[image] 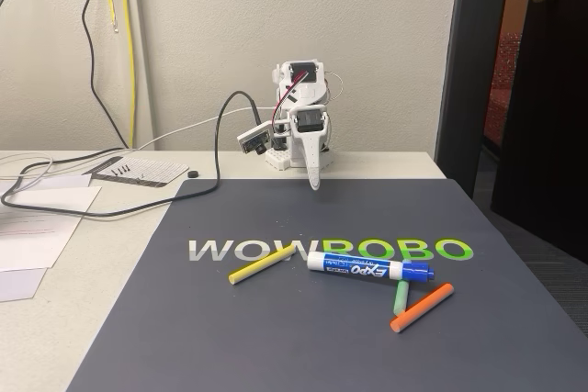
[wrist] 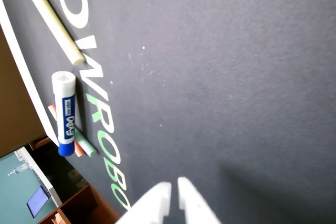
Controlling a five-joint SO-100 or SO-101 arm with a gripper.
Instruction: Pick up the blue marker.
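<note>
Fixed view shows the thick white-barrelled, blue-capped marker (image: 370,269) lying crosswise on the mat, well in front of the white pincer (image: 314,183), whose fingers are nearly closed and empty.

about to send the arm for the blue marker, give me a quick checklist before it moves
1. Blue marker lies flat on the mat: ok.
2. Marker's top side uncovered: ok.
3. End effector holds nothing: ok.
4. End effector opened for a grasp: not ok, tips nearly together in the wrist view.
5. Room around the marker: not ok, the green stick sits against its blue cap, orange stick beside that.
6. Yellow stick apart from the marker: ok.
</note>
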